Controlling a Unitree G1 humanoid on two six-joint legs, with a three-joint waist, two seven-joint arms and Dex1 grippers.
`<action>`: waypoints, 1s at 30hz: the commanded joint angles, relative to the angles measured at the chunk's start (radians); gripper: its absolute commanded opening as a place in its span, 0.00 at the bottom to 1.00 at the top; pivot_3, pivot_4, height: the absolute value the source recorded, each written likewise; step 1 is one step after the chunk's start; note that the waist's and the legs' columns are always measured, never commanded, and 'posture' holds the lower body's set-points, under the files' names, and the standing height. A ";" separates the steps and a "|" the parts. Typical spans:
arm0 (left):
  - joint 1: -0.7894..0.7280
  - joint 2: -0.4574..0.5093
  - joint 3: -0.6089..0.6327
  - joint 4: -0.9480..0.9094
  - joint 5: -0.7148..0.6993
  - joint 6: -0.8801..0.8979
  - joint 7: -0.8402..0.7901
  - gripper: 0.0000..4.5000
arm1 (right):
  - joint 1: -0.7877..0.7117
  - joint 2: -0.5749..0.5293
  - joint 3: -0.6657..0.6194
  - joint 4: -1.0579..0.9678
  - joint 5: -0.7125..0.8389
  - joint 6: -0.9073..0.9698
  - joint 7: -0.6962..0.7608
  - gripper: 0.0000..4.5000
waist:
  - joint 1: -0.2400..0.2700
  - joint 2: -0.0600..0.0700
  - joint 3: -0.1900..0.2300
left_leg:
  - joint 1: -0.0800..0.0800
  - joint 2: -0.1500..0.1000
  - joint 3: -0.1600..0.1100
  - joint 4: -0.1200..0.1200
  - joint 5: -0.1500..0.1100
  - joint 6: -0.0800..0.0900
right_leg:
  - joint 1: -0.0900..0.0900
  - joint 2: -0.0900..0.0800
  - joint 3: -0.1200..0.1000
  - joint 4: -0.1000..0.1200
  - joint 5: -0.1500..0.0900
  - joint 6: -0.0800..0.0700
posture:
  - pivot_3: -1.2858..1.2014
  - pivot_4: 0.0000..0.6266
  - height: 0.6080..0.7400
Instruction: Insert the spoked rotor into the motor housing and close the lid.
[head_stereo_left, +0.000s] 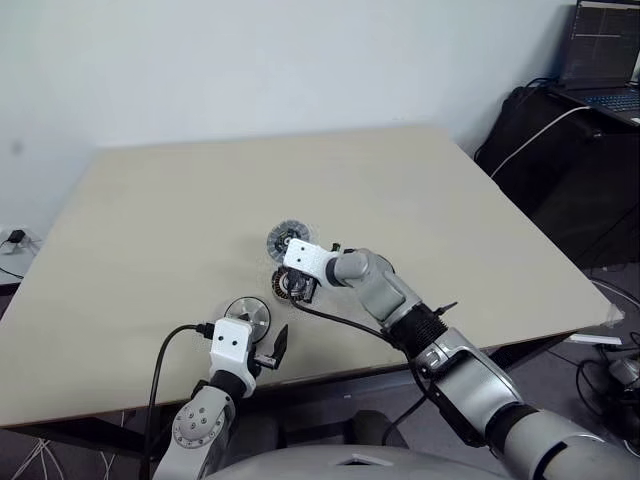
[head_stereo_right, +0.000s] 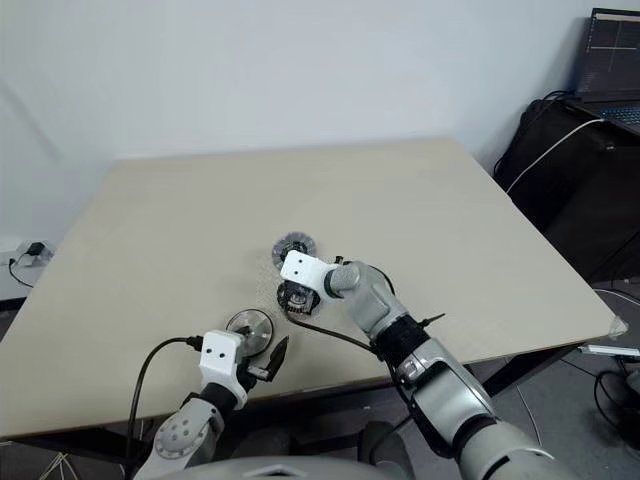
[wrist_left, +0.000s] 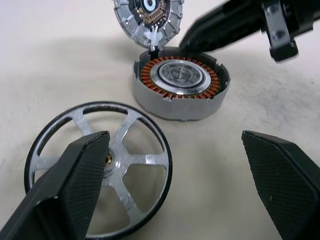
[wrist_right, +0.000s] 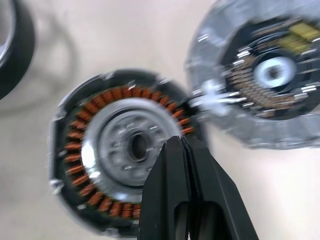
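A: Where's the spoked rotor?
B: On the bench, before the released left pincer, beside the motor housing.
A: Risk?
B: The clenched, empty right pincer over the housing could nudge it.

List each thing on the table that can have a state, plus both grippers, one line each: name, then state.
spoked rotor: flat on the table, not yet in the housing.
motor housing: open, copper windings exposed, no rotor inside.
lid: open, tilted up at the housing's edge, inner side showing.
left gripper: open, over the rotor, holding nothing.
right gripper: shut, empty, above the housing.
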 joint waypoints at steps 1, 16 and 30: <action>-0.013 -0.003 -0.010 -0.045 -0.004 0.001 -0.001 1.00 | 0.005 0.000 -0.016 -0.051 0.008 0.015 -0.011 0.00 | 0.000 0.000 0.000 | 0.000 0.000 0.000 0.000 0.000 0.000 | 0.000 0.000 0.000 0.000 0.000 0.000 | 0.52 0.00 1.00; -0.009 0.002 0.002 -0.016 -0.008 -0.023 -0.010 1.00 | 0.054 0.017 0.024 -0.057 0.015 0.026 0.002 0.00 | 0.000 -0.003 0.004 | 0.000 0.000 0.000 0.000 0.000 0.000 | 0.000 0.000 0.000 0.000 0.000 0.000 | 0.52 0.00 1.00; -0.006 -0.002 -0.001 -0.032 -0.009 -0.008 -0.011 1.00 | 0.056 0.015 0.016 -0.065 0.009 0.016 -0.024 0.00 | 0.001 -0.003 0.005 | 0.000 0.000 0.000 0.000 0.000 0.000 | 0.000 0.000 0.000 0.000 0.000 0.000 | 0.52 0.00 1.00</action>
